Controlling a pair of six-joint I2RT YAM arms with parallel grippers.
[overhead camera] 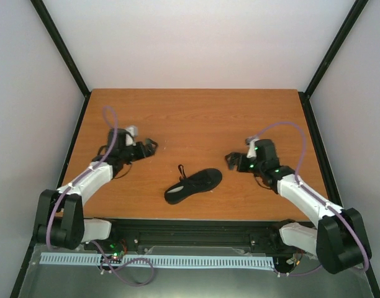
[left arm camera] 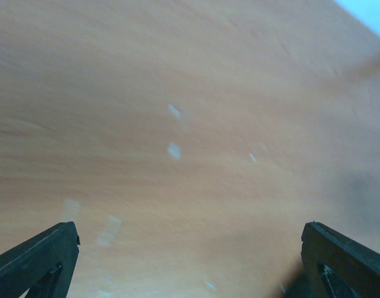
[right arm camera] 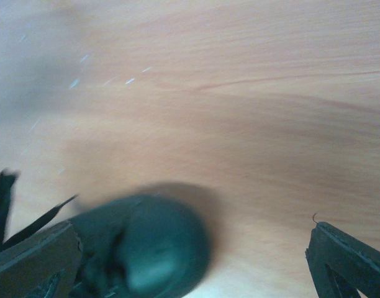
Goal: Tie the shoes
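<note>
Wooden table (overhead camera: 196, 118) carried the black sneaker (overhead camera: 194, 185) at its near middle, between the left gripper (overhead camera: 151, 146) and right gripper (overhead camera: 230, 160), both spread wide and empty, and any shallow pinch would likely let the thin laces (overhead camera: 180, 171) slip free.

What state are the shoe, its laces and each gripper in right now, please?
shoe: lying on the table, unheld.
laces: loose end trailing out; any knot too small to tell.
left gripper: open, empty.
right gripper: open, empty, near the shoe.
</note>
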